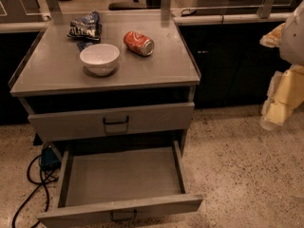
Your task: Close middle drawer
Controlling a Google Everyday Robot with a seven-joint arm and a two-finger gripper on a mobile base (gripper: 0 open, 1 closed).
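Middle drawer (118,207): pulled far out of the cabinet toward the camera, at the bottom of the view, below the top drawer (156,118).
Drawer contents: only its bare grey floor shows inside the tray.
Drawer heading: the front panel with its small dark handle (123,216) faces the camera; the long side runs left to right, with the right end slightly higher in the view.
Bowl (99,58): white, upright on the cabinet top (156,72), its white inside and outer wall showing.
Beside the bowl: a red soda can (138,43) lying on its side, and a dark snack bag (85,26) behind.
Gripper (278,106): at the right edge, raised above the floor and well apart from the drawer, to its right; it is spread open.
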